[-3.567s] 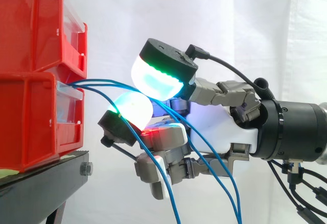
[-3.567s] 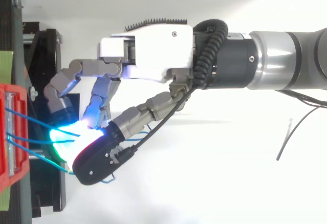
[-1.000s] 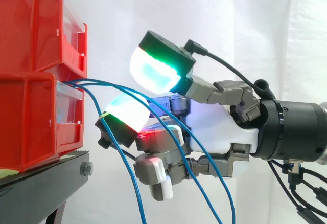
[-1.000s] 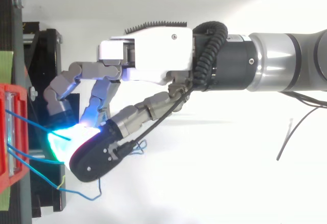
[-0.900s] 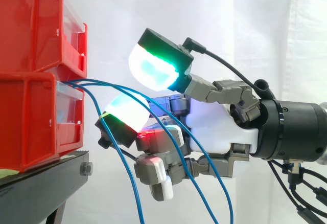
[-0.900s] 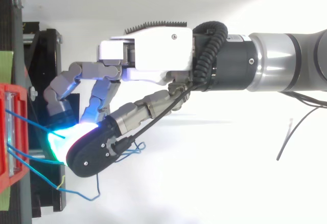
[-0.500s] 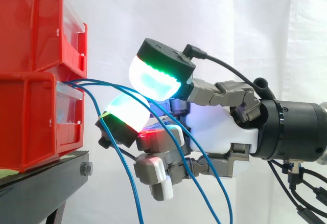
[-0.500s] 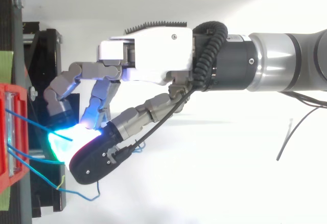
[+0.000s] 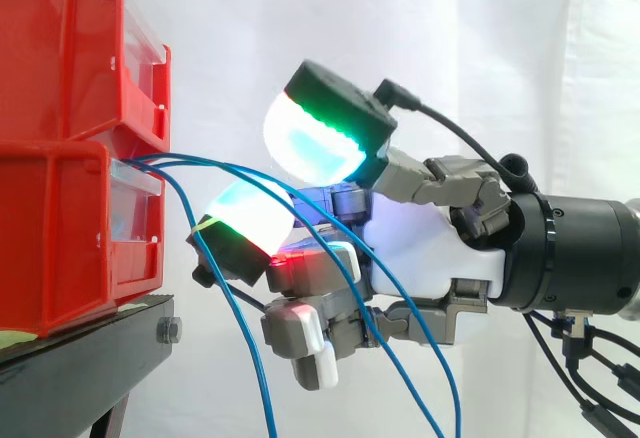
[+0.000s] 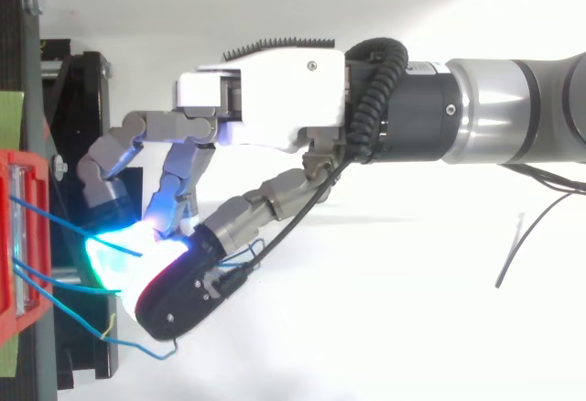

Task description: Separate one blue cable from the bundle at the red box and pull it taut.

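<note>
Side view: your hand [image 9: 420,248] sits at 3 o'clock of the red box [image 9: 60,238], with a clear gap between them past the stand [image 9: 90,348] edge. The blue cables [image 9: 195,163] leave the box front toward 3 o'clock, arc slack across the hand and drop toward 5 and 6 o'clock; you cannot tell whether one is gripped. Top view: the cables [image 10: 55,220] fan from the box [image 10: 11,236] toward 4 o'clock to the hand [image 10: 265,99], with open white room from 3 to 6 o'clock.

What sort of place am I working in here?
Probably a lab test bench: stacked red bins on a black stand, a white curtain behind, and blue cables trailing from the lower bin.
</note>
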Robot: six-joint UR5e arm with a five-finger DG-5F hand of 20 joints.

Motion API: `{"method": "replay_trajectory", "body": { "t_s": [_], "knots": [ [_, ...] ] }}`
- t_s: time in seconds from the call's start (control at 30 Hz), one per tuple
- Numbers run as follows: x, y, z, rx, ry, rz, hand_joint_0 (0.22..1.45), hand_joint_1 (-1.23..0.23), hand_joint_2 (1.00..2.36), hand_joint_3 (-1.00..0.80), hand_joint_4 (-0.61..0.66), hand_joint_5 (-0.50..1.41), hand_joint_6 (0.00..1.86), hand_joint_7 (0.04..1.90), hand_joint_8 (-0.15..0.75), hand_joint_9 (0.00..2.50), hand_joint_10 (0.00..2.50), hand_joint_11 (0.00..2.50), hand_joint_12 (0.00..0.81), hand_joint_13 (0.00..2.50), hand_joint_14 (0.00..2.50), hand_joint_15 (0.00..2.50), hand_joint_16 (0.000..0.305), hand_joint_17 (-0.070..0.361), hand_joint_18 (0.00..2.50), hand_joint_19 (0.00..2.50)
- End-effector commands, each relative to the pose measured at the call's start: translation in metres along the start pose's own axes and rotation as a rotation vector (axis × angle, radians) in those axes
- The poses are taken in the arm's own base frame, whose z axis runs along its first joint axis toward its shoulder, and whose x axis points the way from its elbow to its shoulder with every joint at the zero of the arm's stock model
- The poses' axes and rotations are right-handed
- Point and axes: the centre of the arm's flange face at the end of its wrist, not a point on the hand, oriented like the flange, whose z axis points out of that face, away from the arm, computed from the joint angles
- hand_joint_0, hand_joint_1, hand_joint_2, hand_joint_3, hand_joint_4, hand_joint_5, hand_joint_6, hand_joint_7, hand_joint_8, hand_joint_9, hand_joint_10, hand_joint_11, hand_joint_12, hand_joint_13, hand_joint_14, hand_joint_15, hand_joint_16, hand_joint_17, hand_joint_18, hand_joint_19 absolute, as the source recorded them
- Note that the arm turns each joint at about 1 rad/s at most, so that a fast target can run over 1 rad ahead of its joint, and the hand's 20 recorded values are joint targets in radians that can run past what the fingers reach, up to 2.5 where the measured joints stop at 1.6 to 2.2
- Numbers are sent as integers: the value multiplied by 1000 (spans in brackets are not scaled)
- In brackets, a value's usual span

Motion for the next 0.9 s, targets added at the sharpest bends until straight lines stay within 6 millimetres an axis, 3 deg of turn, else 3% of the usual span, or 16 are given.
{"method": "replay_trajectory", "body": {
  "t_s": [0.0,0.13,0.27,0.47,0.67,0.87],
  "knots": [
    [1,1,0,-2,1,-8,573,-458,1000,-500,132,-176,844,1106,267,1114,23,1320,353,1047,31,866,52,118,853,919],
    [0,0,0,0,0,-14,616,-419,1009,-391,118,-172,833,1142,260,1125,24,1330,352,1055,30,876,52,116,849,927],
    [0,0,0,0,0,-14,596,-531,1016,-204,133,-176,833,1143,275,1114,22,1315,372,1055,28,862,55,125,870,921],
    [0,0,0,0,0,-14,591,-705,1017,-63,148,-185,855,1194,298,1101,21,1285,394,1063,25,859,61,136,900,894],
    [1,1,1,-6,-2,-23,607,-731,1018,-67,91,-191,871,1161,287,1093,20,1299,384,1051,27,863,59,132,885,893],
    [0,1,1,-10,-6,-78,649,-764,1015,-253,70,-208,852,1084,251,1052,22,1317,352,1017,29,871,53,118,829,905]
  ]
}}
